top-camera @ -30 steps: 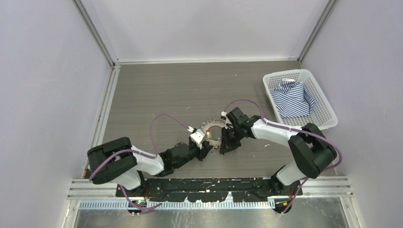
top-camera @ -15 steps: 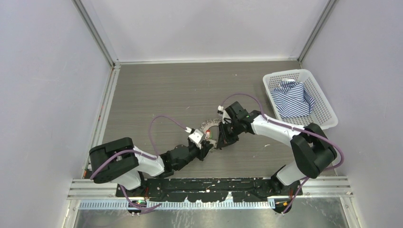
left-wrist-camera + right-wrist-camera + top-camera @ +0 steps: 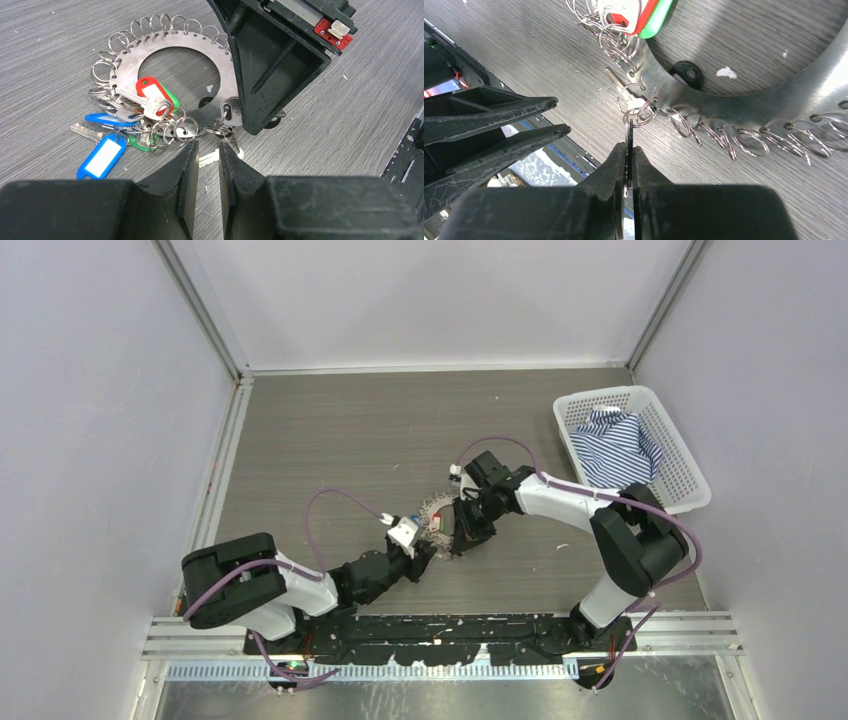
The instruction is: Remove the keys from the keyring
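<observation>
The keyring (image 3: 437, 508) is a flat silvery plate (image 3: 131, 70) edged with small wire loops, lying on the table mid-view. Keys with red (image 3: 150, 90), green (image 3: 172, 98) and blue (image 3: 102, 155) tags cluster at its near-left rim. My right gripper (image 3: 629, 147) is shut on a thin dark key seen edge-on, which hangs from a small loop (image 3: 639, 115) on the plate (image 3: 744, 107). My left gripper (image 3: 208, 150) stands open by a narrow gap just in front of the ring, its tips over a silver key (image 3: 209, 158) lying on the table. In the top view both grippers meet at the ring's near edge.
A white basket (image 3: 684, 480) holding a striped cloth (image 3: 615, 445) stands at the back right. The right gripper's black body (image 3: 275, 65) looms over the ring's right side. The left fingers (image 3: 499, 112) sit close beside the right gripper. Walls enclose the table.
The right arm has swung left and pulled its gripper along the ring's near edge. The left gripper has narrowed its gap and shifted slightly left.
</observation>
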{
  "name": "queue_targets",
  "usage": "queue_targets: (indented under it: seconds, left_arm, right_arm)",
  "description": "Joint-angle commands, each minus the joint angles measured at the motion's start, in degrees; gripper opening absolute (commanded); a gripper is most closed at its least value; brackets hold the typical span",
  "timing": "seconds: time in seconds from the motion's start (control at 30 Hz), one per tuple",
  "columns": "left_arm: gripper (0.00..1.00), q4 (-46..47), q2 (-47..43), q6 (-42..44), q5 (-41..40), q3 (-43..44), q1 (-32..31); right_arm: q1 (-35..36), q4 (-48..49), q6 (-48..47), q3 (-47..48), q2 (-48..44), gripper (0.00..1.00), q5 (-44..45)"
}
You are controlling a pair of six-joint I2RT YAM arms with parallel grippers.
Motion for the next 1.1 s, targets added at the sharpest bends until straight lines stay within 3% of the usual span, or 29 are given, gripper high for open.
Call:
queue_targets:
  seconds: [0.0, 0.57, 0.83, 1.07]
  left_arm:
    - [0.23, 5.0, -1.1, -0.7, -2.0, -0.6, -0.4]
    - [0.24, 14.9, 7.8, 3.0, 0.5, 2.3, -1.6]
    - [0.34, 20.4, 9.7, 7.3, -5.1, 1.0, -1.9]
    - [0.38, 20.9, 7.9, 16.2, -2.4, 0.6, -1.4]
  right_arm:
    - [0.1, -0.6, 0.4, 2.7, 0.4, 0.01, -0.6]
    - [-0.6, -0.7, 0.5, 2.6, -0.1, 0.01, -0.4]
    - [-1.3, 0.3, 0.9, 3.9, -0.9, 0.01, -1.5]
    - [-1.2, -1.8, 0.9, 6.3, -4.5, 0.01, -0.5]
